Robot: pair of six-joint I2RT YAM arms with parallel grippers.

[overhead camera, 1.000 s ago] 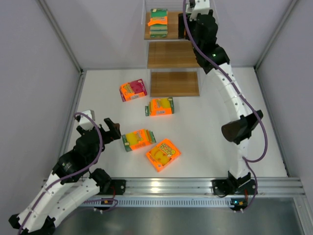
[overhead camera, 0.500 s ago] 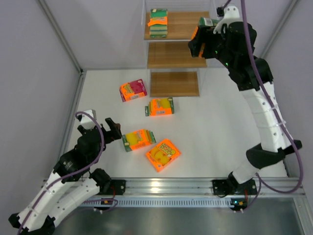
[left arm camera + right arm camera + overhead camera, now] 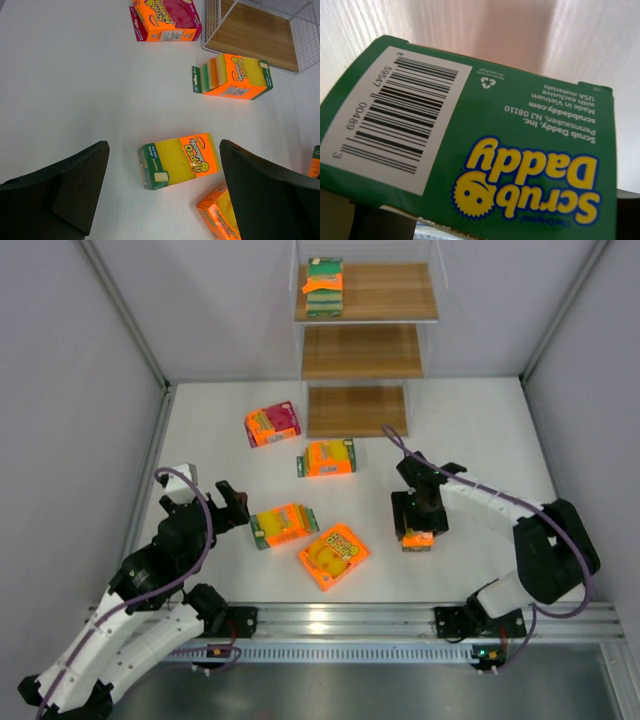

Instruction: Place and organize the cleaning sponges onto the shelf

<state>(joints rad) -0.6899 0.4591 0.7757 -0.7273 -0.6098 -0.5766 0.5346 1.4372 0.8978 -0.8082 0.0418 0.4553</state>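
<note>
One sponge pack (image 3: 324,286) stands on the top board of the shelf (image 3: 385,295). On the table lie a pink-red pack (image 3: 272,424) and three orange packs (image 3: 327,457), (image 3: 284,525), (image 3: 333,555). My right gripper (image 3: 416,522) is low over the table at the front right, shut on an orange-and-green pack (image 3: 417,540). That pack's green barcode face (image 3: 485,150) fills the right wrist view and hides the fingers. My left gripper (image 3: 232,505) is open and empty. It hovers to the left of the yellow-and-orange pack (image 3: 179,160).
The shelf's middle (image 3: 362,352) and bottom (image 3: 357,411) boards hold nothing. The left wrist view shows the pink-red pack (image 3: 167,17), an orange pack (image 3: 232,76) and the shelf's wire side by its bottom board (image 3: 255,32). Grey walls and metal rails enclose the table.
My right arm has swung from beside the top shelf board down to the table at the front right, with the pack still in its gripper. My left arm has not moved.
</note>
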